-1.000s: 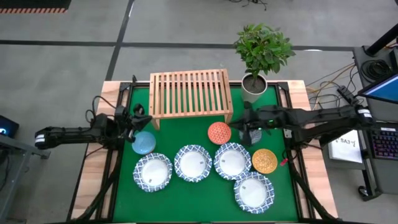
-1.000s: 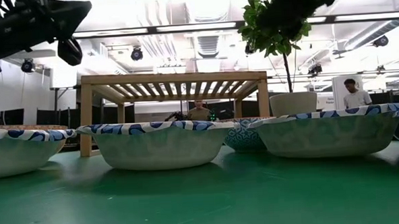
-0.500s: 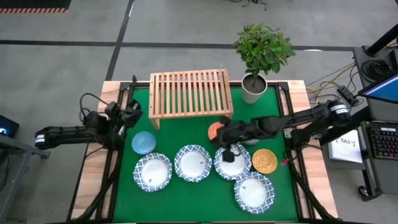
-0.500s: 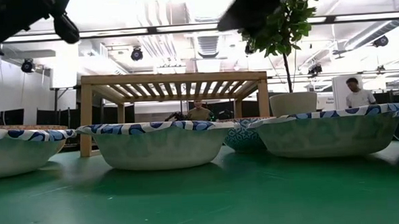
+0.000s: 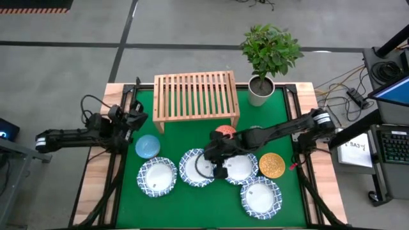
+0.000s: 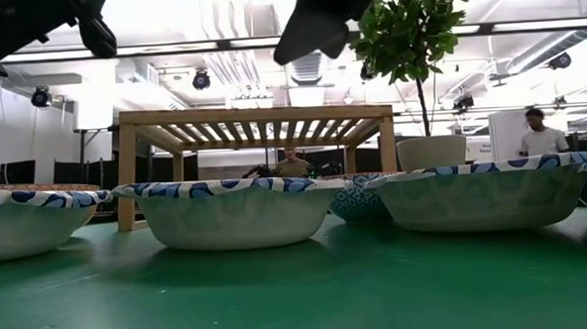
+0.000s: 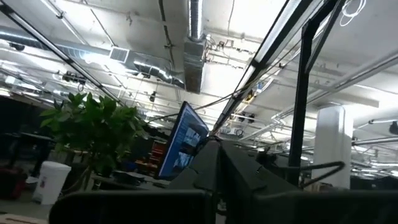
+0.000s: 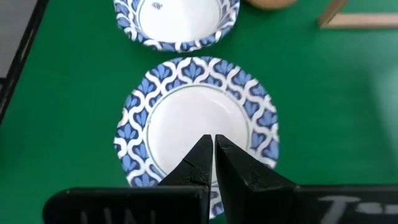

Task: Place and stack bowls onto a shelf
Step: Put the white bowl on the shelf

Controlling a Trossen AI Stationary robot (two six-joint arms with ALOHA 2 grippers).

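Note:
Four white bowls with blue rims sit on the green mat (image 5: 157,177), (image 5: 197,169), (image 5: 243,168), (image 5: 261,197). An orange-red bowl (image 5: 223,131) is partly under my right arm. The golden yellow bowl (image 5: 271,165) and the light blue bowl (image 5: 147,146) stand apart. A blue patterned bowl (image 6: 352,197) peeks between the white bowls. The wooden shelf (image 5: 196,96) stands on its legs at the far side. My right gripper (image 8: 213,142) hovers shut, high above the second white bowl (image 8: 196,118). My left gripper (image 5: 137,119) is shut and raised by the shelf's left end.
A potted plant in a white pot (image 5: 261,89) stands at the shelf's right end. Black frame rails (image 5: 124,102) run along the table's sides. People (image 6: 536,134) show in the room beyond. Bare green mat lies along the near edge (image 5: 204,211).
My right gripper has swept from beside the plant pot toward the table's left and near side, past the orange-red bowl, and now hangs over the second white bowl. My left gripper has drawn back a little toward the left edge. No bowl has moved.

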